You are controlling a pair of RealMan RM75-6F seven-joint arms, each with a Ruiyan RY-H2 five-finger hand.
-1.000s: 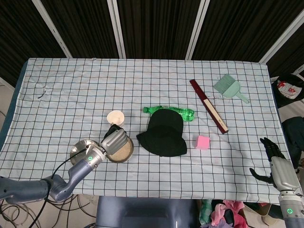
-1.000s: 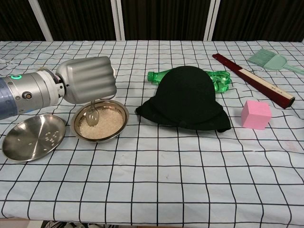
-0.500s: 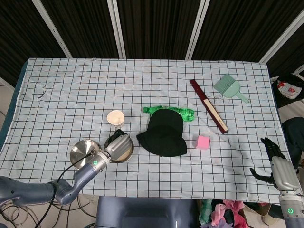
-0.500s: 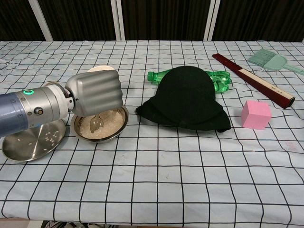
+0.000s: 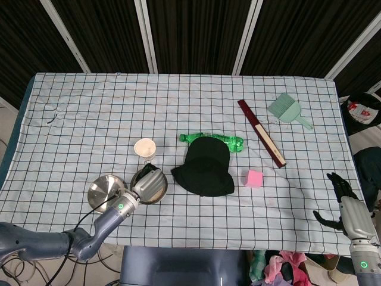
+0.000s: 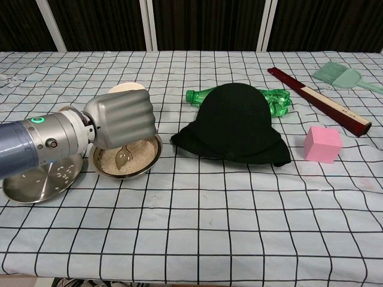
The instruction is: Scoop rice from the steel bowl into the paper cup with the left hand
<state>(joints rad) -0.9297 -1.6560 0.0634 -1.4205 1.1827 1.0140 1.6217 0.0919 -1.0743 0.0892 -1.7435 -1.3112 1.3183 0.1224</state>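
The steel bowl (image 6: 142, 165) of rice (image 6: 140, 149) sits left of centre near the front edge; the head view shows its rim (image 5: 161, 190). My left hand (image 6: 122, 121) (image 5: 147, 182) hangs over it, gripping a metal spoon (image 6: 123, 156) whose bowl dips into the rice. The paper cup (image 5: 144, 147) stands upright just behind the bowl; only its rim (image 6: 125, 88) shows above my hand in the chest view. My right hand (image 5: 342, 201) hovers off the table's front right corner, fingers spread, holding nothing.
A flat steel plate (image 6: 42, 176) with a few rice grains lies left of the bowl. A black hat (image 6: 236, 124) sits right of the bowl, with a green bottle (image 6: 277, 100) behind it. Further right are a pink cube (image 6: 322, 144), a dark red stick (image 6: 317, 100) and a green brush (image 6: 340, 76).
My left hand has dropped and drawn back toward the table's front edge, tilting the spoon deeper into the rice. The cup's rim has come into sight behind it. The right hand is still.
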